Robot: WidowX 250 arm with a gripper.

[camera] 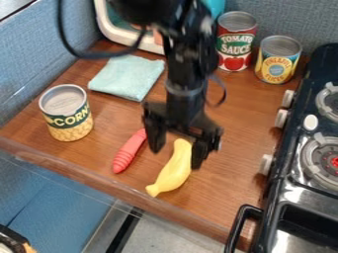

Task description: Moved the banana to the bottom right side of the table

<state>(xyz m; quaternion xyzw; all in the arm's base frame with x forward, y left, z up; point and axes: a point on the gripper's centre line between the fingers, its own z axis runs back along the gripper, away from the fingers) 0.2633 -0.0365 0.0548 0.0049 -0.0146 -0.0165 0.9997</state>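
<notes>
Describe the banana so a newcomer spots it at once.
Start at the black stove on the right and move left across the wooden counter to the open gripper. The banana lies aslant there, its upper end by the fingers, its lower tip toward the front edge. It is smooth, curved and yellow, unlike the thinner, red, ridged piece to its left.

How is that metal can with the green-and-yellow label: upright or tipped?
Upright: the can stands with its round metal top facing up.

Fairly bright, even light lies over the wooden tabletop, its shadows soft. White glare catches on the black stove, and the corn can has a dull shine on top.
</notes>
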